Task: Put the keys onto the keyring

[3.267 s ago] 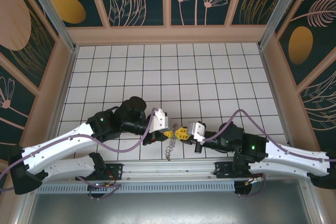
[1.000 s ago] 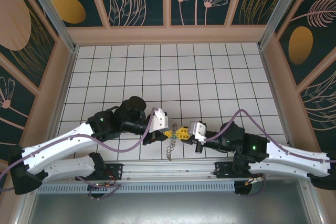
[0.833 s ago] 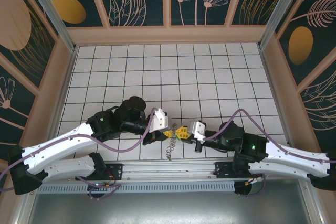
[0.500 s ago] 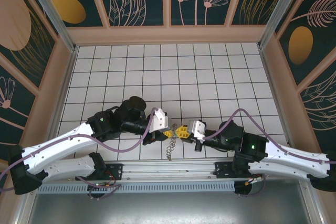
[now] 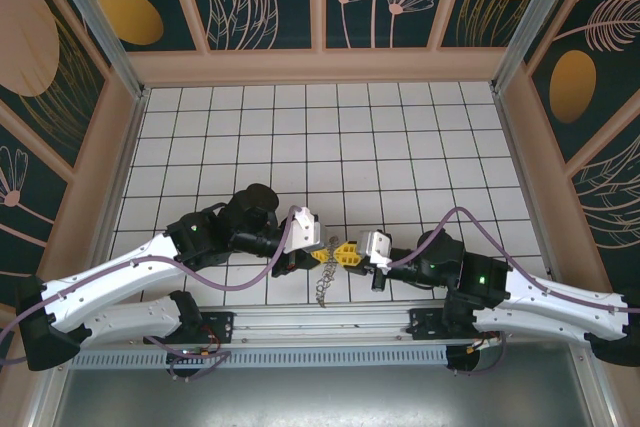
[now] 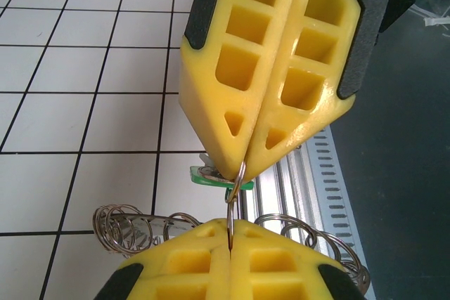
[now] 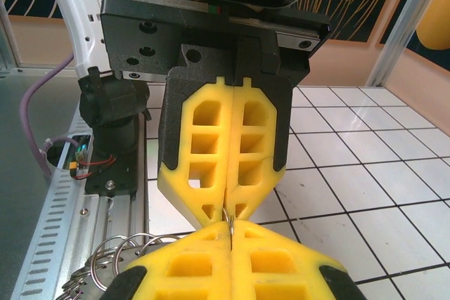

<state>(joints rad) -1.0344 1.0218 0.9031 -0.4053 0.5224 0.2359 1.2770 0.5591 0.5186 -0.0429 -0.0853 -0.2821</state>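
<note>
- The yellow ribbed plastic fingers (image 6: 176, 272) of the left gripper (image 6: 229, 233) are pressed together, pinching one thin loop of the keyring (image 6: 133, 224), a chain of linked rings of dull silvery-grey wire
- The right gripper (image 6: 243, 168) faces it tip to tip, its own yellow fingers closed flat on a separate small ring that meets that loop from the opposite side
- That loop stands upright in the narrow gap between the two pairs of fingertips, above the white tiled table (image 5: 400, 147) with black grid lines
- The rest of the keyring droops and curls below the grippers, trailing toward the grey metal rail (image 5: 330, 319) along the table's near edge
- A tiny light-green key (image 6: 209, 175) with a small silvery tip sits just under the right gripper's fingertips, right beside the pinched loop; whether it is threaded onto it cannot be told
- From above, the two grippers meet close to the table's near edge, about midway between its left and right edges
</note>
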